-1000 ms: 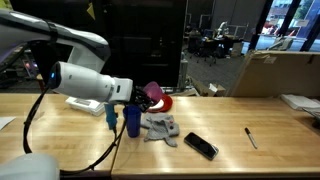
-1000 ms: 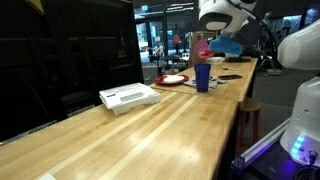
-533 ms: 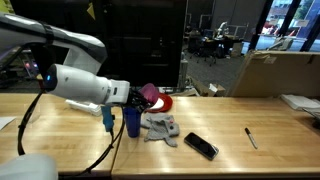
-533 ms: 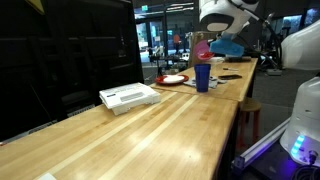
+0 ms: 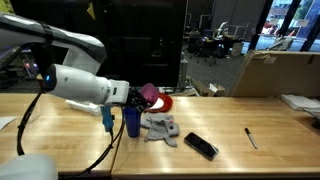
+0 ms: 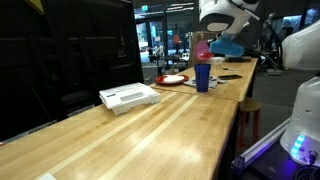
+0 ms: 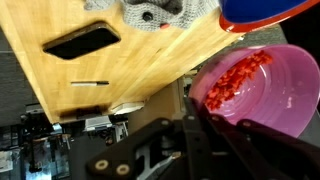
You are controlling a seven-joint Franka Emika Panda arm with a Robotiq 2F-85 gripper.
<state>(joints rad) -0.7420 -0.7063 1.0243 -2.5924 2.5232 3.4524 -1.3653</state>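
Over the table point(image 5: 250, 110), the end effector point(image 5: 137, 96) pinches the rim of the pink bowl point(image 5: 152, 95), tilted just above the cup point(image 5: 131, 120) (red bits point(image 7: 232, 75) inside), so tip slowly, lip centred over the cup, to avoid spills.

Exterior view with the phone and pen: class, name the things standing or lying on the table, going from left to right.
blue cup → grey cloth → black phone → pen
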